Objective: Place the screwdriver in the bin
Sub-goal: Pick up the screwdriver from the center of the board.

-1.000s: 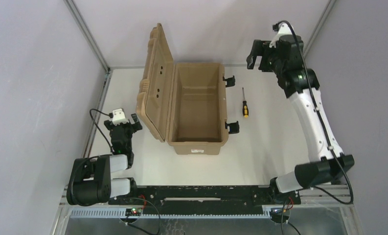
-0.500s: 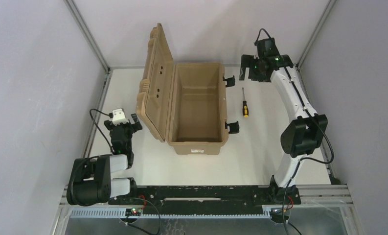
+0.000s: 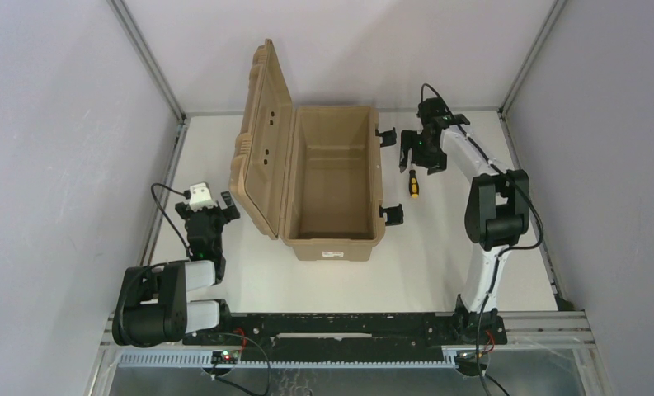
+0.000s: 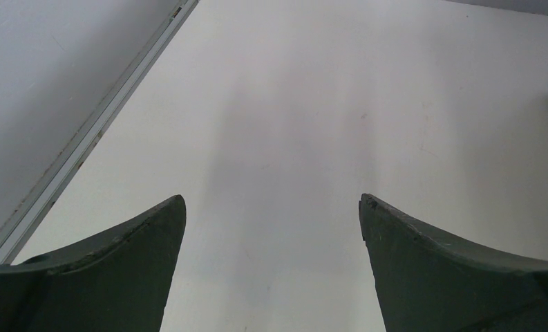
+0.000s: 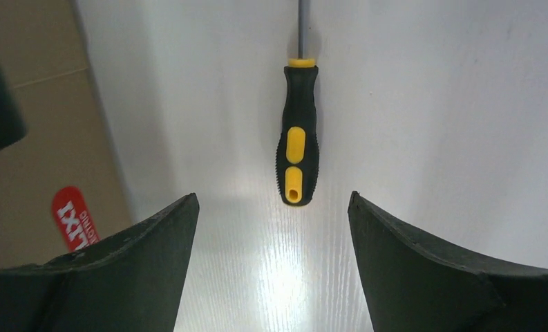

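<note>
The screwdriver lies on the white table right of the bin, its black and yellow handle toward the near side. The tan bin stands with its ribbed lid raised on the left. My right gripper hovers low over the screwdriver's handle, open. In the right wrist view the screwdriver handle lies just beyond the right gripper, centred between the spread fingers and touching neither. My left gripper rests open at the near left, with only bare table seen past the left gripper.
Black latches stick out from the bin's right wall toward the screwdriver. The bin wall with a red sticker fills the left of the right wrist view. A metal rail borders the table on the left.
The right arm swung down from high at the back right to just above the screwdriver. Its jaws narrowed slightly. The left arm, bin and screwdriver have not moved.
</note>
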You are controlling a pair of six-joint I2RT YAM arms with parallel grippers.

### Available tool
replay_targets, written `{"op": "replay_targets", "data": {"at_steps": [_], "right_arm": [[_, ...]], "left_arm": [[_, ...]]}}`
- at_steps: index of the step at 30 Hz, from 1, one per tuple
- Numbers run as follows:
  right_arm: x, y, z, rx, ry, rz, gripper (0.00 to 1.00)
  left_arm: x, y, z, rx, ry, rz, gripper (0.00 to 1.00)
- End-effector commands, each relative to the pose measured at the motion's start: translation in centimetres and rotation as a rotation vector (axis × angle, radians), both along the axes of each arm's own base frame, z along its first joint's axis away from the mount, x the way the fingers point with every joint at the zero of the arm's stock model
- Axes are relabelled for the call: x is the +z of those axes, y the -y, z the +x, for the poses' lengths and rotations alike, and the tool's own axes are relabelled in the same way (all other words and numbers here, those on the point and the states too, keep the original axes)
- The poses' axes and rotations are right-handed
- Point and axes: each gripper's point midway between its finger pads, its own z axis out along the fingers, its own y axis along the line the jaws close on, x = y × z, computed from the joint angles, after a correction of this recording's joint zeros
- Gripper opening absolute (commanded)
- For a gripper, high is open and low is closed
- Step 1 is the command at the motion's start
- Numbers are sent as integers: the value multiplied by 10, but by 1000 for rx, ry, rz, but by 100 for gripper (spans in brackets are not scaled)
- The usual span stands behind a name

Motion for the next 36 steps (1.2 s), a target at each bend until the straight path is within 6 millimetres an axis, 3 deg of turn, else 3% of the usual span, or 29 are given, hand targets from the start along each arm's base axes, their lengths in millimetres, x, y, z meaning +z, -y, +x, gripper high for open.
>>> {"op": "replay_targets", "data": {"at_steps": [1,16,36], "right_arm": [[-15,-1,13,-26,10,16,86],[-66,15,12,-80,-80,-76,64],[-91,15,7,-78,-129,-79,45]], "left_arm": [[34,-2,13,0,99,20,100],[34,-2,13,2,99,20,100],[34,-2,13,1,98,20,100]]}}
